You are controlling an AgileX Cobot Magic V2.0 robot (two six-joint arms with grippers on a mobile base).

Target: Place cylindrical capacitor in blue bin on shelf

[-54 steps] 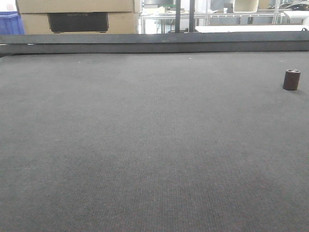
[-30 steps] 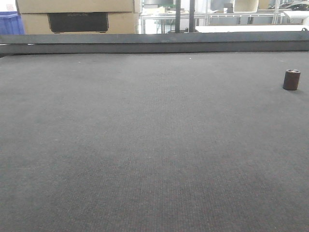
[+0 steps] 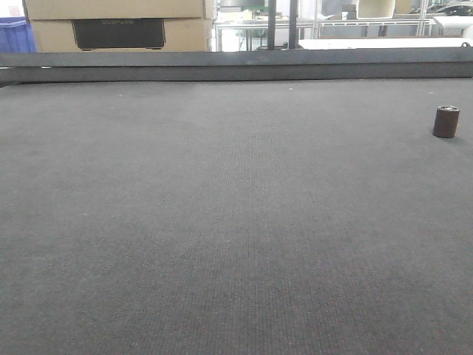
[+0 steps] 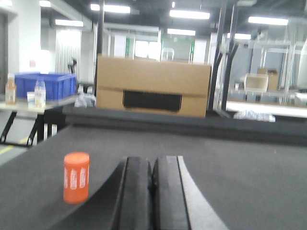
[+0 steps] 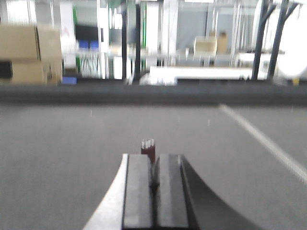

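Right wrist, cylindrical capacitor point(image 5: 147, 146) just beyond right claw point(image 5: 153, 160)

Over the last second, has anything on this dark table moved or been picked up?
Nothing visibly changed in the front view. The cylindrical capacitor stands upright in the same spot near the right edge of the dark mat, with nothing touching it.

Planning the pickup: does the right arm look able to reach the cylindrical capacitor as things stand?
Probably yes: in the wrist view the cylindrical capacitor stands straight ahead of the right gripper with nothing between, though its shut jaws must open first.
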